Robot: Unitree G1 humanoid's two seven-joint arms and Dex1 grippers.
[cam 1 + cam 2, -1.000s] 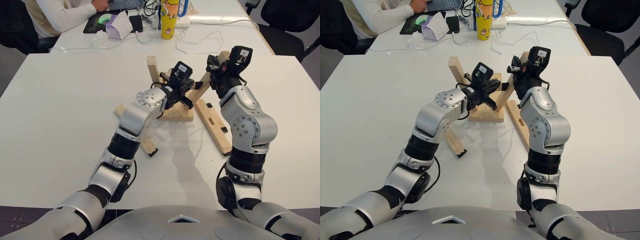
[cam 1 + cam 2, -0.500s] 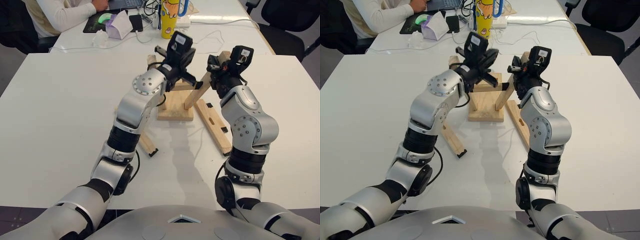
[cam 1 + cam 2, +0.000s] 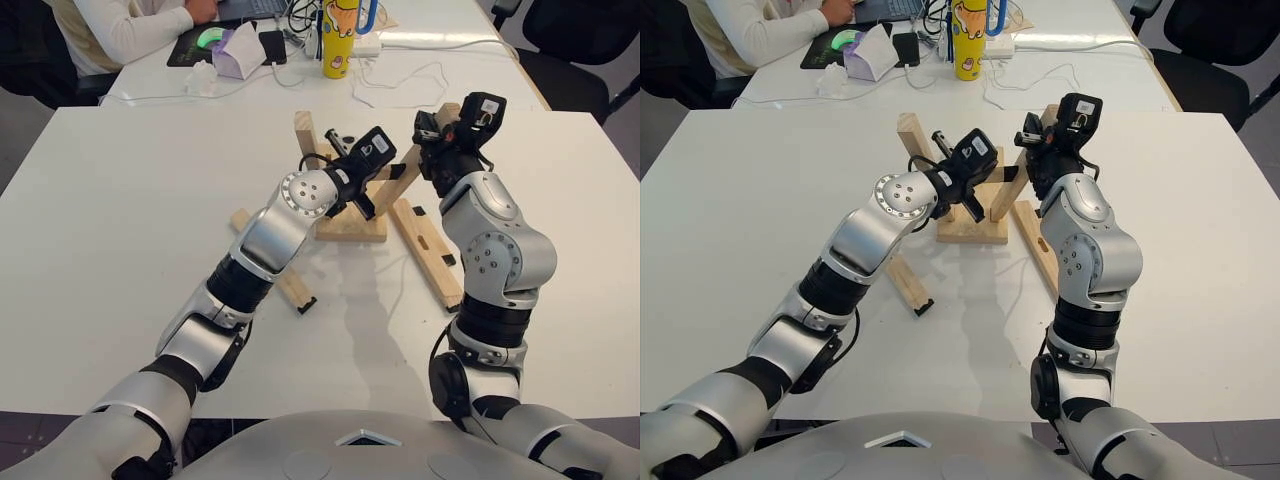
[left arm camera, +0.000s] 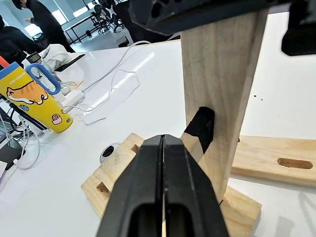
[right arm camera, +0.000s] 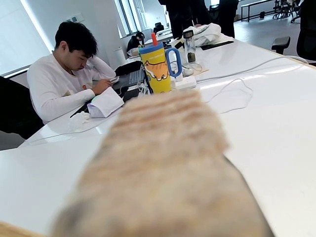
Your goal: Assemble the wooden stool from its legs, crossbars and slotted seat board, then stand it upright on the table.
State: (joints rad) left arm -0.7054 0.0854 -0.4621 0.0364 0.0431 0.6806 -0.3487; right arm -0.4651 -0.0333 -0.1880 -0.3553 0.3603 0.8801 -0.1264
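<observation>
A flat wooden board (image 3: 352, 226) lies mid-table with two legs rising from it: one leaning toward the far left (image 3: 304, 132), one slanting right (image 3: 403, 176). My right gripper (image 3: 433, 140) is shut on the top of the right leg (image 5: 168, 168). My left gripper (image 3: 362, 197) hovers low between the legs, its fingers (image 4: 148, 163) pressed shut with nothing seen between them. Just ahead of it, the leg (image 4: 222, 89) has a crossbar's black end against it above the board (image 4: 118, 173). A long slotted board (image 3: 427, 247) lies to the right, and a loose leg (image 3: 294, 287) lies under my left arm.
On the far desk stand a yellow mug (image 3: 337, 40), a tissue box (image 3: 237, 52), and white cables (image 3: 400, 80). A person in white (image 5: 69, 84) sits there, touching none of the parts. White tabletop (image 3: 120, 230) stretches to the left and front.
Half a second ago my left arm was raised toward the far side above the legs; it has come back down between them. The right arm and its leg have not moved.
</observation>
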